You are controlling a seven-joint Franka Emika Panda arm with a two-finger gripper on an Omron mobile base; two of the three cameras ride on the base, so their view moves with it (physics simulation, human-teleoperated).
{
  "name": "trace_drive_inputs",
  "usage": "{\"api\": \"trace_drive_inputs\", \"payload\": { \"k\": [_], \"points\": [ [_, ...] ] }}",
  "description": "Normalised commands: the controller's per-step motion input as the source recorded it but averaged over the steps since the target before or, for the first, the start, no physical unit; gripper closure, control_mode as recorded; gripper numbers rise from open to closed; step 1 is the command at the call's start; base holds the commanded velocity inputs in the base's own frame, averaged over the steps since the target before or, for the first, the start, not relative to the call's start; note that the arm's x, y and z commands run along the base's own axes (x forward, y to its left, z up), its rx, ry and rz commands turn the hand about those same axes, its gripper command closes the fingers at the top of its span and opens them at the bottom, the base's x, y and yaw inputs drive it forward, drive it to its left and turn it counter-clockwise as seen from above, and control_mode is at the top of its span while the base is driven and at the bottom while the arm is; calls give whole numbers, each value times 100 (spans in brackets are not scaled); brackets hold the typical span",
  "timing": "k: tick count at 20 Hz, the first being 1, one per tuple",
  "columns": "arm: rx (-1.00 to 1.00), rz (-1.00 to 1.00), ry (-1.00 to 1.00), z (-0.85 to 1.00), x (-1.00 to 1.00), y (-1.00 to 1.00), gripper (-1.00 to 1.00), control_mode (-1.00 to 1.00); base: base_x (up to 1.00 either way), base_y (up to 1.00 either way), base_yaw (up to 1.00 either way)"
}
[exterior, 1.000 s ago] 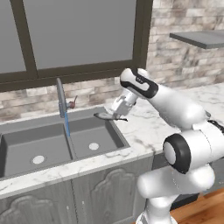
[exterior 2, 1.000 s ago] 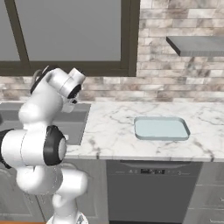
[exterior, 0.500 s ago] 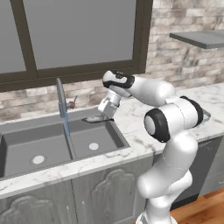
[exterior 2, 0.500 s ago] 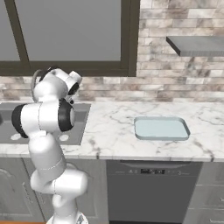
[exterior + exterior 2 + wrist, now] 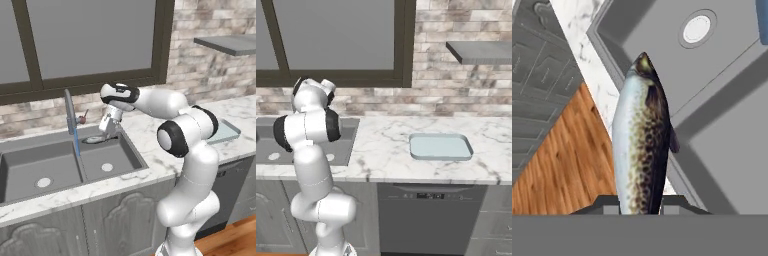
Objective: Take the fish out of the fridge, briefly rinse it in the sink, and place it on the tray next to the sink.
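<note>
the tool (image 5: 106,131) was clenched on the fish (image 5: 641,140), its two tips pressed against the tail end so that the speckled body stuck straight out ahead of it in the hand view. below and beyond the fish lay the sink (image 5: 30,160), with a round drain (image 5: 696,28) past the fish's nose and the ridge between the two basins running under its belly. in the left base view the tool hung over the back rim of the near basin, just beside the faucet (image 5: 70,116). the tray (image 5: 440,147) sat bare on the desk (image 5: 386,150), well apart from the tool on the far side of the arm. judging by this, the fetching from the fridge was done, since the fish was already in hand over the sink. water ran from the faucet, but whether the rinse was under way could not be told. what remained was to finish the rinse, carry the fish across the desk and set it down inside the tray
</note>
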Motion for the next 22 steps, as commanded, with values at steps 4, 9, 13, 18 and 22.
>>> {"api": "trace_drive_inputs", "payload": {
  "k": [4, 9, 13, 18, 22],
  "points": [
    [-3, 1, 0, -4, 29, 10, 100, -100, 0, 0, 0],
    [0, 0, 0, 0, 35, 2, 100, -100, 0, 0, 0],
    [-1, -5, 0, -1, 39, 18, 100, -100, 0, 0, 0],
    [-1, -4, 0, 0, 32, 28, 100, -100, 0, 0, 0],
    [0, 0, 8, -6, 10, 22, 100, -100, 0, 0, 0]
  ]
}}
